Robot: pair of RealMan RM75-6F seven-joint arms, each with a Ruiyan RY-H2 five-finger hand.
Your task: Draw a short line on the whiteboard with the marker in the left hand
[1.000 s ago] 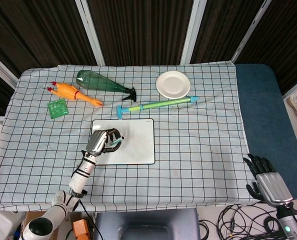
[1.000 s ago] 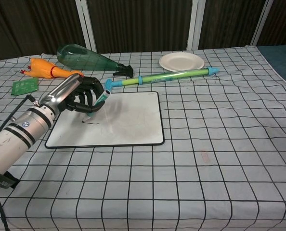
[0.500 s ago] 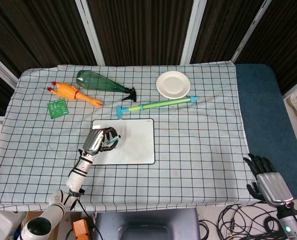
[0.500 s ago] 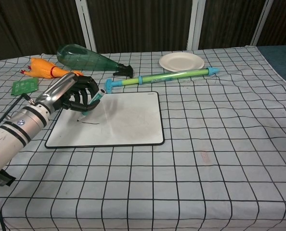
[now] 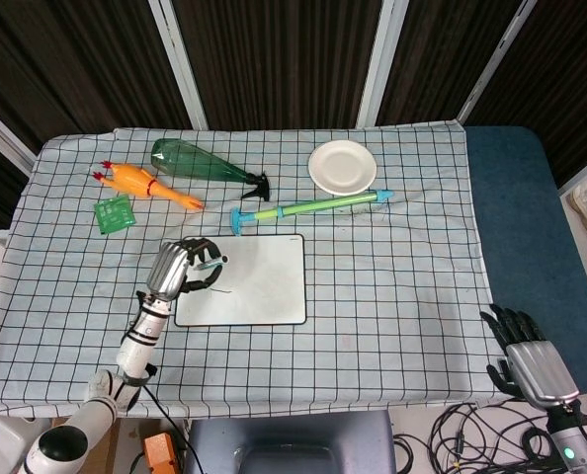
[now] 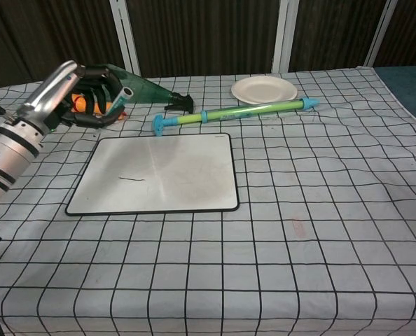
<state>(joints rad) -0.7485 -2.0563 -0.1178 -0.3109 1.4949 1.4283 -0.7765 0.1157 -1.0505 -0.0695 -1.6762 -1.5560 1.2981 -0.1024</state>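
Note:
The whiteboard [image 6: 159, 171] [image 5: 259, 281] lies flat on the checked cloth with a short black line [image 6: 131, 179] on its left part. My left hand [image 6: 82, 94] [image 5: 180, 267] is raised above and left of the board, fingers curled around the marker [image 6: 120, 98], whose light end points right. In the head view the marker [image 5: 211, 265] shows over the board's left edge. My right hand [image 5: 526, 360] hangs off the table's near right corner, fingers spread, holding nothing.
Behind the board lie a green-and-blue tube [image 6: 232, 110], a green bottle [image 6: 134, 85], a white plate [image 6: 264, 89], a rubber chicken [image 5: 147, 185] and a small green card [image 5: 115, 212].
My left hand has lifted off the board with the marker and pulled back to the left. The drawn line stays on the board. The right hand has not moved.

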